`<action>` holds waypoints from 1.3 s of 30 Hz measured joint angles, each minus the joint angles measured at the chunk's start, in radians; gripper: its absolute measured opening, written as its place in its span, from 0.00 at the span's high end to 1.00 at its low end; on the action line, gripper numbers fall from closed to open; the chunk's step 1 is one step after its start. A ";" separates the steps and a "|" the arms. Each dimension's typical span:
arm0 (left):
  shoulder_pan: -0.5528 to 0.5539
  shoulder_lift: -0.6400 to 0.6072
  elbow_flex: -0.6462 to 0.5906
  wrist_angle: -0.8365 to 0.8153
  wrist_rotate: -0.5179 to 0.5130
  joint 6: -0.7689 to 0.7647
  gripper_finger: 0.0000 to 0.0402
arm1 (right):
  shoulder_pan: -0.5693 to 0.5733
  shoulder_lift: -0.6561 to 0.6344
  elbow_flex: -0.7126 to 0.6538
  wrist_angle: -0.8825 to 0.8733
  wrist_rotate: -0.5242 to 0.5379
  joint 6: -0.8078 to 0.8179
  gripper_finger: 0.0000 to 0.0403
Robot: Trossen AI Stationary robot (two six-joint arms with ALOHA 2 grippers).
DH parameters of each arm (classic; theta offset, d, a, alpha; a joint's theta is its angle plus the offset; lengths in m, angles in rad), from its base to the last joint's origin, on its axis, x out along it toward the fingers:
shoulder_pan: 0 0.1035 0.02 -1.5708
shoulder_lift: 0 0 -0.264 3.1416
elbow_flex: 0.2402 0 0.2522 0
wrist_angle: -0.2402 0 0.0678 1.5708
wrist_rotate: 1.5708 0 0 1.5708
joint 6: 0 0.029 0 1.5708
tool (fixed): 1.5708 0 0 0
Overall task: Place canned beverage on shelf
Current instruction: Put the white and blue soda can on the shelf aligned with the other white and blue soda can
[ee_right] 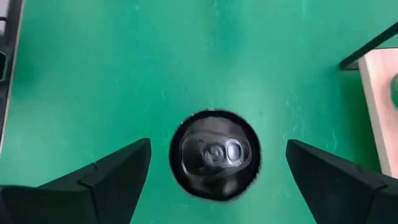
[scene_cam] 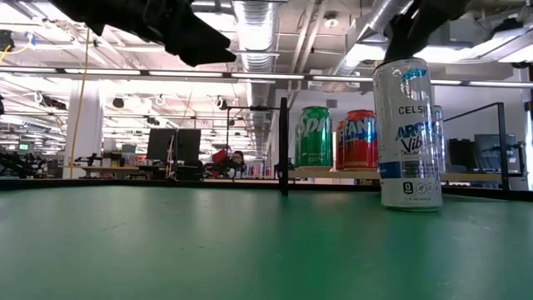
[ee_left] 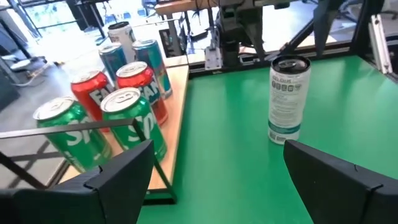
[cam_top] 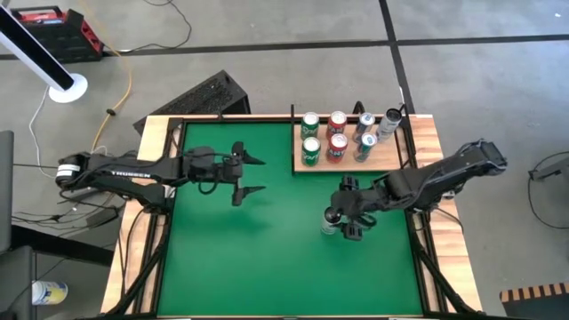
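Right of centre in the high view, a slim silver can [cam_top: 330,219] stands upright on the smooth green tabletop [cam_top: 249,258], its white-and-blue label glossy and its dark round top showing a pull tab. Directly above it hangs the right tool [cam_top: 348,220], dark fingers spread wide on either side without touching. Toward the upper right lies the shelf [cam_top: 351,162], a flat light-brown wooden panel with visible grain, carrying green, red and blue-silver cans. Left of centre, the left tool [cam_top: 252,175] hovers with fingers parted, holding nothing.
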 joint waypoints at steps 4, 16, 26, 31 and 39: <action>0.000 -0.006 -0.003 0.000 0.000 0.024 0.15 | 0.000 0.051 0.004 -0.011 -0.002 0.017 0.01; 0.000 -0.001 -0.003 -0.003 0.000 0.041 0.15 | -0.008 0.089 0.003 -0.031 -0.018 0.031 0.07; 0.000 -0.001 -0.003 -0.005 -0.049 0.041 0.15 | -0.028 0.084 0.004 -0.035 -0.016 0.020 0.33; 0.002 -0.001 -0.003 -0.005 -0.051 0.044 0.15 | -0.028 0.018 0.002 -0.122 -0.010 0.021 0.33; 0.024 -0.001 -0.003 -0.005 -0.052 0.040 0.15 | -0.052 -0.213 0.003 -0.418 0.076 0.131 0.33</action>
